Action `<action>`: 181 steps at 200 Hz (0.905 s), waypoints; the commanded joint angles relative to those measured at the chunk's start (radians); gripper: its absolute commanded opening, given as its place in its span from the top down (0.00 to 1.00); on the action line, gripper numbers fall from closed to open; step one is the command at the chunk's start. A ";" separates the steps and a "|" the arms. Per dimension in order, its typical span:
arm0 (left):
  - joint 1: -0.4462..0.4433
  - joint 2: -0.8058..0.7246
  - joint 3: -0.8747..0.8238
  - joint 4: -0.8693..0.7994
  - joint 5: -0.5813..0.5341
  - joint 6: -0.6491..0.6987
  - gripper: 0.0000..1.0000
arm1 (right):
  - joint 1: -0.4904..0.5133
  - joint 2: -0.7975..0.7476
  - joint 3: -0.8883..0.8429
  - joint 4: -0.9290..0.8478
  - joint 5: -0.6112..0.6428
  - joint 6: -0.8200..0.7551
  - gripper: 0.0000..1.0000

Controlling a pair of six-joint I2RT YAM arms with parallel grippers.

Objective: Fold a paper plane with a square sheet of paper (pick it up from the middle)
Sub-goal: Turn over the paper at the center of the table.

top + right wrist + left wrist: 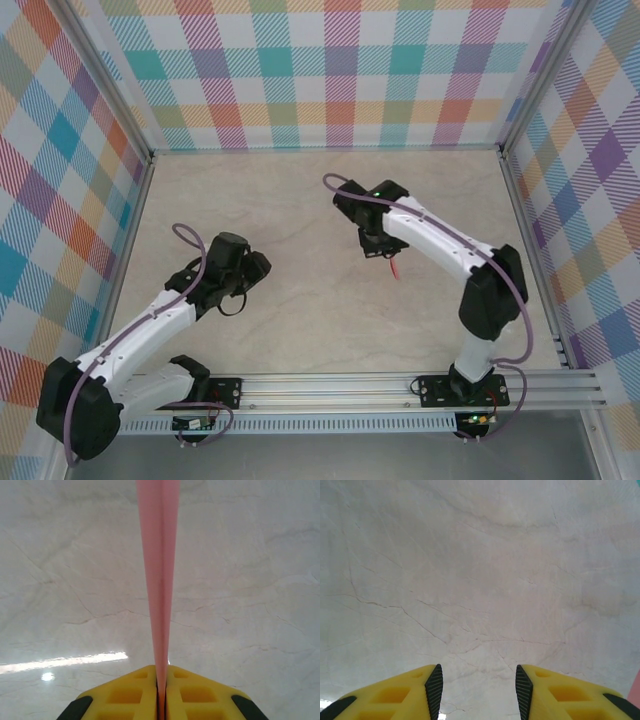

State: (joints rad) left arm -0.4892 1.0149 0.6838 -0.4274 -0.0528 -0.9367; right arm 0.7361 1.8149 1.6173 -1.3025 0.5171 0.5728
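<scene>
Your worktop point(300, 330) is pale marbled stone, boxed in by bright checked walls point(340, 70). Start at the right pincer point(161, 675): its yellow fingers point(200, 692) are pressed tight together on the salmon-pink sheet of paper. The sheet runs straight out from the tips as a narrow folded blade with a centre crease. In the overhead view it hangs just under that pincer, right of the middle, apparently off the surface. Pinching it along the fold probably keeps the layers flat and stops them springing apart. Further out, the left pincer point(479, 690) is opening with nothing between its black pads point(434, 690). It is over bare stone on the left, well apart from the paper. I'd judge it is on the move, ready if you need another crease.
</scene>
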 commanded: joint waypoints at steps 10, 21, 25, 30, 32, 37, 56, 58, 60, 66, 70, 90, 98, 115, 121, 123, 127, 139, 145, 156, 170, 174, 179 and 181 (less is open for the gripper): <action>0.014 -0.055 -0.021 -0.085 -0.076 -0.035 0.55 | 0.074 0.177 0.084 -0.044 -0.076 0.038 0.88; 0.015 -0.071 -0.026 -0.095 -0.085 -0.041 0.54 | 0.097 0.233 0.108 0.021 -0.192 0.020 0.88; 0.015 -0.077 -0.029 -0.099 -0.086 -0.044 0.54 | 0.102 0.250 0.116 0.047 -0.236 0.018 0.88; 0.015 -0.082 -0.030 -0.102 -0.087 -0.045 0.54 | 0.108 0.266 0.124 0.080 -0.285 0.021 0.86; 0.015 -0.084 -0.031 -0.103 -0.088 -0.046 0.54 | 0.110 0.271 0.127 0.086 -0.320 0.022 0.86; 0.017 -0.089 -0.035 -0.103 -0.090 -0.047 0.53 | 0.112 0.281 0.129 0.127 -0.386 0.019 0.84; 0.020 -0.103 -0.041 -0.109 -0.085 -0.051 0.51 | 0.111 0.268 0.104 0.286 -0.567 0.038 0.66; 0.020 -0.104 -0.042 -0.109 -0.083 -0.051 0.51 | 0.110 0.265 0.102 0.298 -0.575 0.039 0.65; 0.020 -0.105 -0.042 -0.109 -0.082 -0.051 0.51 | 0.109 0.262 0.100 0.308 -0.587 0.040 0.64; 0.021 -0.106 -0.044 -0.106 -0.077 -0.050 0.51 | 0.105 0.248 0.093 0.332 -0.603 0.043 0.63; 0.021 -0.107 -0.044 -0.104 -0.071 -0.048 0.51 | 0.102 0.235 0.084 0.345 -0.606 0.047 0.62; 0.024 -0.103 -0.048 -0.073 -0.039 -0.035 0.50 | 0.069 0.123 -0.038 0.451 -0.634 0.066 0.56; 0.024 -0.094 -0.051 -0.048 -0.019 -0.027 0.50 | 0.044 0.068 -0.117 0.512 -0.661 0.081 0.54; 0.025 -0.057 -0.048 -0.002 0.028 -0.012 0.50 | -0.018 -0.030 -0.288 0.643 -0.754 0.110 0.58; 0.024 -0.037 -0.045 0.024 0.055 0.000 0.50 | -0.036 -0.060 -0.348 0.686 -0.783 0.123 0.63; 0.025 -0.031 -0.043 0.033 0.065 0.003 0.50 | -0.042 -0.068 -0.365 0.703 -0.791 0.128 0.64; 0.025 -0.017 -0.039 0.048 0.083 0.010 0.50 | -0.051 -0.087 -0.402 0.733 -0.810 0.134 0.65; 0.024 0.033 -0.021 0.084 0.142 0.027 0.51 | -0.067 -0.128 -0.498 0.819 -0.864 0.153 0.68; 0.024 0.062 -0.009 0.099 0.171 0.035 0.51 | -0.069 -0.141 -0.533 0.851 -0.890 0.161 0.71; 0.023 0.113 0.013 0.120 0.215 0.047 0.51 | -0.071 -0.155 -0.583 0.899 -0.917 0.177 0.75; 0.019 0.172 0.037 0.141 0.263 0.059 0.52 | -0.071 -0.155 -0.631 0.942 -0.929 0.208 0.76; 0.016 0.188 0.043 0.173 0.270 0.059 0.52 | -0.071 -0.150 -0.643 0.952 -0.931 0.217 0.76; 0.014 0.207 0.050 0.182 0.279 0.059 0.52 | -0.070 -0.144 -0.655 0.967 -0.935 0.229 0.77; 0.013 0.215 0.055 0.183 0.282 0.059 0.52 | -0.070 -0.141 -0.661 0.973 -0.936 0.233 0.77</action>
State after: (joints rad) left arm -0.4789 1.1641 0.6807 -0.3416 0.1184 -0.9165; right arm 0.6563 1.6711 1.0100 -0.4812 -0.3248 0.7330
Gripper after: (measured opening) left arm 0.481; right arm 0.239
